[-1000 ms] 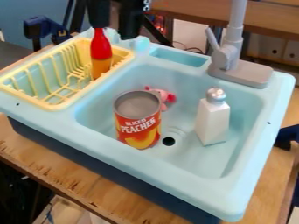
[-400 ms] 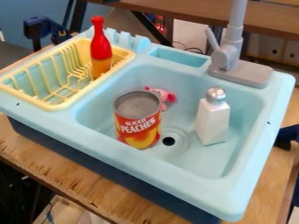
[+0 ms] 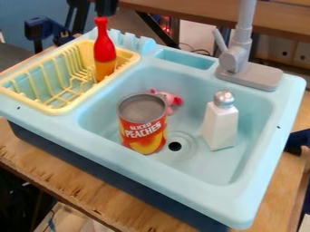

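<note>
One yellow rack (image 3: 30, 103) left of the sink (image 3: 181, 180), red bottle (image 3: 104, 50) upright inside it, black claw (image 3: 106, 8) hanging down right at its top; apart or together, can't tell. Looks like lining up on the bottle; a grip would call for careful centring. Inside the sink: peach can (image 3: 142, 124), pink toy (image 3: 171, 99), white shaker (image 3: 220, 124).

we log a small part of the black gripper (image 3: 107, 7) at the top edge: blocky, near-straight sides, blunt lower end. we read its surface as plain and dark; finer detail too small to tell.
</note>
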Controlling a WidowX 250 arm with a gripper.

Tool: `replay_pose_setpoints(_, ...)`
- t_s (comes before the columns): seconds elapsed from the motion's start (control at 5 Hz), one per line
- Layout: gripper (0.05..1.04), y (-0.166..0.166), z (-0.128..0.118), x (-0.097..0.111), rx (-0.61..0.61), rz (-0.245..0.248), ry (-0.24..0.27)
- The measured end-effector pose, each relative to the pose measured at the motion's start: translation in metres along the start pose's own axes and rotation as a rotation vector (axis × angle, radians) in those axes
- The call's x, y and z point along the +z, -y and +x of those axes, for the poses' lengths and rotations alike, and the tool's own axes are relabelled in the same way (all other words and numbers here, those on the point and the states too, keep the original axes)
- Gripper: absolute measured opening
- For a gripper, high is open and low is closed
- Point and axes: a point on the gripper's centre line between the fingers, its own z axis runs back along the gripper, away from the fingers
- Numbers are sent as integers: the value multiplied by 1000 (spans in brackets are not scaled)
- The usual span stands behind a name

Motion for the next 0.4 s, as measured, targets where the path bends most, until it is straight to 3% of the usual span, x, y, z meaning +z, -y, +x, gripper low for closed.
replay_pose_setpoints(0.4, 1001, -2, 11, -19, -30, -25, -25)
